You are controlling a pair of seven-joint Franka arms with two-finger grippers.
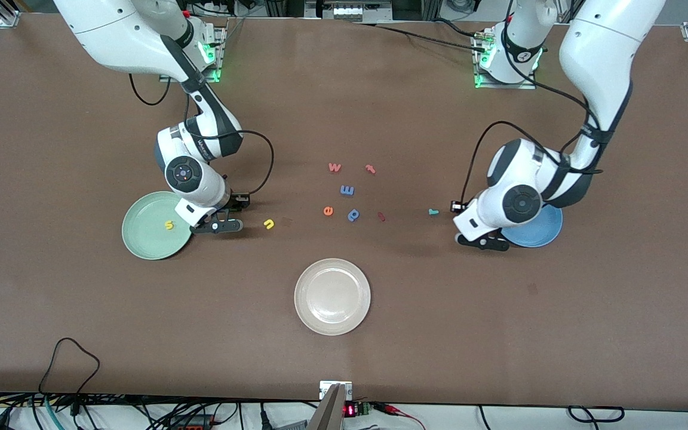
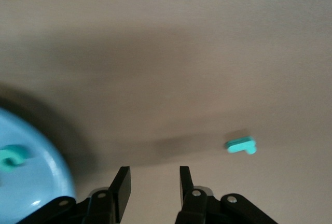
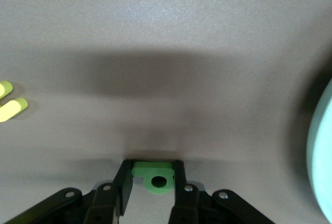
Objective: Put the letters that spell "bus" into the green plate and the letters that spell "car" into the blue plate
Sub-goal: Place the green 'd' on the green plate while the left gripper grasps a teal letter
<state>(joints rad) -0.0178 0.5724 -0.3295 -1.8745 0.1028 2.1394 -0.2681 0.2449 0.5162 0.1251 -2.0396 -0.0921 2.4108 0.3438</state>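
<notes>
My right gripper [image 1: 224,226] is shut on the green b [image 3: 155,177], low over the table beside the rim of the green plate [image 1: 144,239]. A yellow s [image 1: 169,224] lies in that plate. The yellow u [image 1: 269,224] lies on the table close to the gripper, toward the middle. My left gripper [image 1: 487,242] stands open and empty beside the blue plate [image 1: 544,236], which the left arm partly hides. A teal c [image 2: 11,157] lies in the blue plate [image 2: 36,182]. The teal r [image 1: 433,211] lies on the table near the left gripper [image 2: 154,185].
A loose group of letters sits mid-table: a red w [image 1: 334,167], a red-orange t [image 1: 370,169], a blue letter [image 1: 347,190], an orange e [image 1: 328,211], a blue p [image 1: 353,215] and a dark red piece [image 1: 381,216]. A cream plate [image 1: 332,297] lies nearer the front camera.
</notes>
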